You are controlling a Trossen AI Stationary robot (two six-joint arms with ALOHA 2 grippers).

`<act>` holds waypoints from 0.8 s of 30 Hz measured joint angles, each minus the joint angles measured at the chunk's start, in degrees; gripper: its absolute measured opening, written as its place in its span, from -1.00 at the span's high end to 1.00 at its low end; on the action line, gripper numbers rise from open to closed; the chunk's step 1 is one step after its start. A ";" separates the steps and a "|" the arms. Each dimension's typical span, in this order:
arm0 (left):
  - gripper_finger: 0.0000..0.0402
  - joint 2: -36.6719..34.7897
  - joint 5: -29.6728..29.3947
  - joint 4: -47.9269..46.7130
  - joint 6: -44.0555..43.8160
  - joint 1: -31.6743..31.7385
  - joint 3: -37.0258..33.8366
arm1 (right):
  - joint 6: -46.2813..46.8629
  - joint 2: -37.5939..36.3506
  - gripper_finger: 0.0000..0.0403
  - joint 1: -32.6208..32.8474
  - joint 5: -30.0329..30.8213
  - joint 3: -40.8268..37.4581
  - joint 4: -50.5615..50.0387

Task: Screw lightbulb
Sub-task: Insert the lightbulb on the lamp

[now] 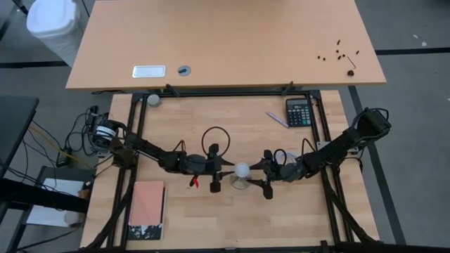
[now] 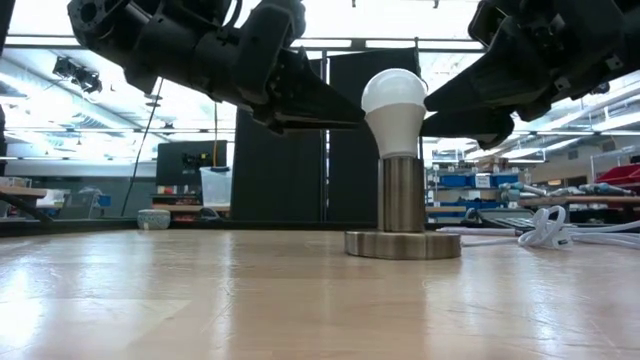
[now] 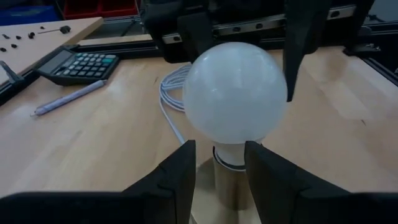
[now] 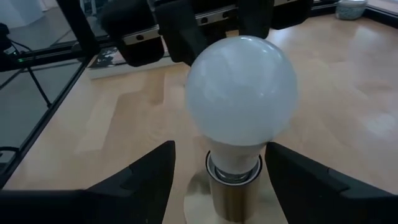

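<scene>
While both arms crowd the middle of the wooden table (image 1: 232, 218), several loose things lie around them: a dark calculator (image 1: 298, 112) and a pale pen (image 1: 276, 119) toward the far right, a coil of white cord (image 3: 169, 93) to the right of the lamp, a salmon-covered notebook (image 1: 147, 209) at the near left, and a small grey bowl-like container at the far left edge. None of these lies between the grippers and the bulb; only the two grippers themselves close in on it from opposite sides.

The lightbulb (image 2: 393, 112) stands upright near the table's centre, its long axis vertical, globe up and narrow neck down, seated in the socket (image 2: 401, 195). From above it shows as a white round spot between the two arms.

The bulb is matt white, smooth and pear-shaped, with a pale collar where it meets the socket. The socket is a brushed-metal cylinder rising from a flat round metal disc on the table. The tabletop is light wood with visible grain.

The left gripper (image 3: 219, 165) has its dark fingers spread to either side of the bulb's neck, apart from it, gripping nothing. The right gripper (image 4: 220, 168) is likewise spread, its fingers standing wider on both sides of the neck and collar, with clear gaps, holding nothing.
</scene>
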 joint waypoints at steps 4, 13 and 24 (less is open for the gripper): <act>0.29 0.00 0.02 1.02 0.59 -0.01 0.00 | -0.01 0.00 -0.28 0.01 0.00 0.00 0.02; 0.29 0.00 -0.04 0.41 0.57 0.01 0.00 | 0.01 0.00 -0.28 0.04 -0.02 0.00 0.04; 0.29 0.00 -0.09 -2.05 0.50 0.01 0.02 | 2.19 0.02 -0.28 0.05 -0.07 0.00 -3.00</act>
